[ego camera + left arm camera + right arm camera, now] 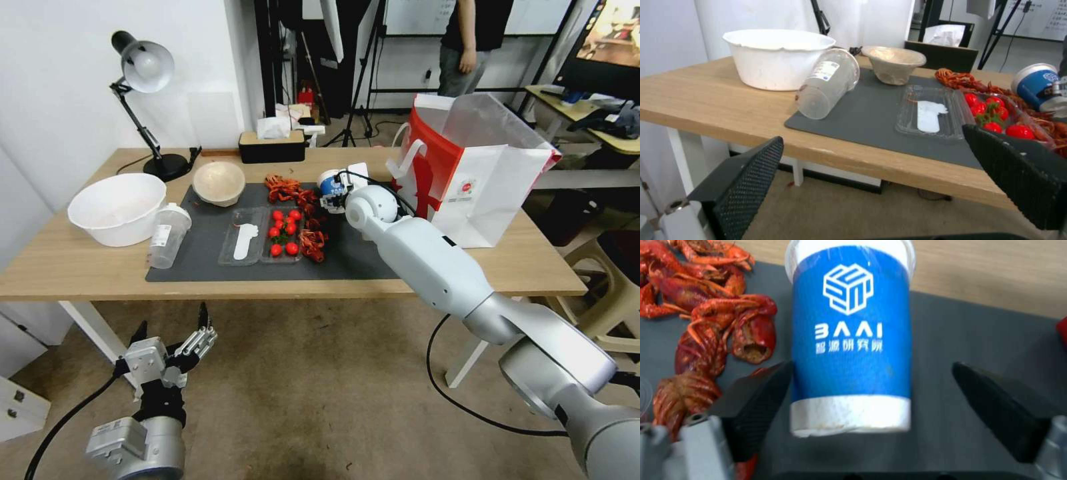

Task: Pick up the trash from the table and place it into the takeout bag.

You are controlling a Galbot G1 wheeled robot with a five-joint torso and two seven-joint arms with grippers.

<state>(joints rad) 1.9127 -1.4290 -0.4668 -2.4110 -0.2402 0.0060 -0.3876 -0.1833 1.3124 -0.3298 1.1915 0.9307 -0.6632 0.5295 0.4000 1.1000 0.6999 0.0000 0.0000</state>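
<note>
**Right end effector straddles the paper cup on the mat**

The right end effector [871, 400] sits over the blue-and-white cup [851, 340], fingers spread wide. One finger [758, 400] touches or nearly touches the cup's side; the other stands apart from it, so the cup is not clamped. The cup lies on its side on the grey mat [942, 340], with red crayfish shells [706, 340] just beside it.

In the head view the right arm reaches across the bench [67, 267] to the cup [330, 190], which lies between the shells [293, 193] and the takeout bag [477, 167]. The bag stands upright and open at the bench's right end, near the cup.

The left end effector [175, 337] hangs released below the bench's front edge, above the floor.

Further left on the mat: a clear tray with cherry tomatoes [283, 230], a clear lidded cup [168, 235] on its side at the mat's edge, and a beige bowl [219, 181]. A white basin [117, 207] stands just beside the lidded cup. A desk lamp [143, 73] and a tissue box [272, 143] stand along the back edge by a white wall.
</note>
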